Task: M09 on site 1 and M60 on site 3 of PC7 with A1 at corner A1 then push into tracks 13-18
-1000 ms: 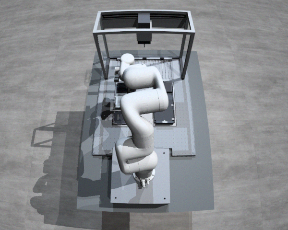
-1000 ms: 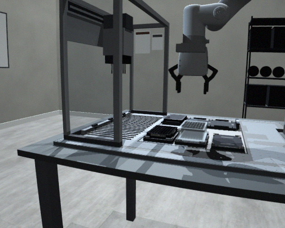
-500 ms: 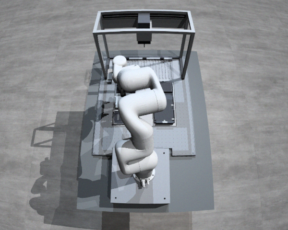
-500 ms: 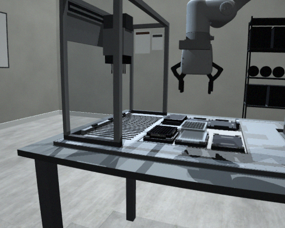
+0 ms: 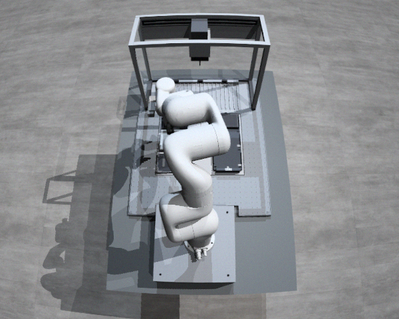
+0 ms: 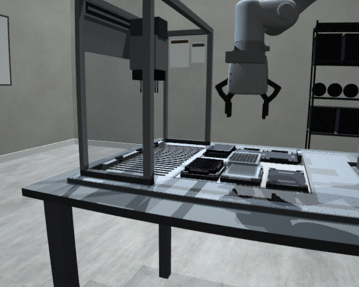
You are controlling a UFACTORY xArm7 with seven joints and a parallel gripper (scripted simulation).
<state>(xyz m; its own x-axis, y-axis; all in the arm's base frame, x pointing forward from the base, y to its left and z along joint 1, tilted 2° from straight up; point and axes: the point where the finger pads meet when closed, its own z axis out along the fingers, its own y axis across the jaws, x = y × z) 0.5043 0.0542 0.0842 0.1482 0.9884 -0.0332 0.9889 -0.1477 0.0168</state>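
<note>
White arm [image 5: 193, 147] w/ black gripper [image 6: 246, 109] fingers. Grey instrument frame [image 6: 148, 92]; mottled grey table [image 6: 185, 213]. Black shelf rack [image 6: 311, 92].

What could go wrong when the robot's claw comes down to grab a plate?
The open black-fingered gripper hangs high above three plates packed close together. Coming down on the clear deep-well block, a finger could bump the black ribbed plate next to it. The tall grey instrument frame also stands near the arm.

Counted: three plates in one row of nests [image 6: 240, 180], one carrier [image 6: 278, 155], one gantry frame [image 6: 148, 92], one arm [image 5: 193, 144].
</note>
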